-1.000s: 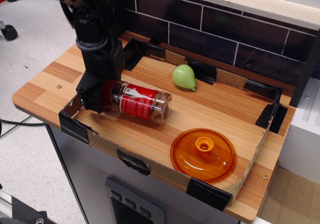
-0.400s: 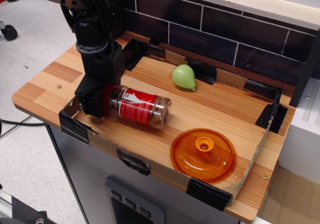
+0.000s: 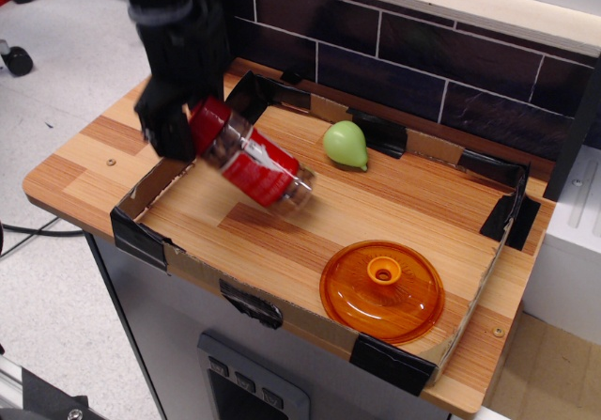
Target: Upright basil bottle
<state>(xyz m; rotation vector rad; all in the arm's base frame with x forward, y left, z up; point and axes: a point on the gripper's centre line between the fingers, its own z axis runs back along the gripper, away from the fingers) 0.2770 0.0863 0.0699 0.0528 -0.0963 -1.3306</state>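
Observation:
The basil bottle (image 3: 252, 162) is a clear jar with a red cap and red label. It hangs tilted above the left part of the cardboard tray (image 3: 150, 180), cap end up and to the left, base pointing down to the right. It looks motion-blurred. My black gripper (image 3: 192, 124) is shut on its cap end, at the tray's left side.
A small green pear-shaped object (image 3: 346, 145) lies at the tray's back middle. An orange round lid (image 3: 382, 290) lies at the front right. A dark tiled wall (image 3: 423, 63) runs behind the tray. The wooden counter (image 3: 89, 162) edge is to the left.
The gripper has risen with the bottle. The bottle has left the tray floor, its cap end lifted, and it now tilts instead of lying flat.

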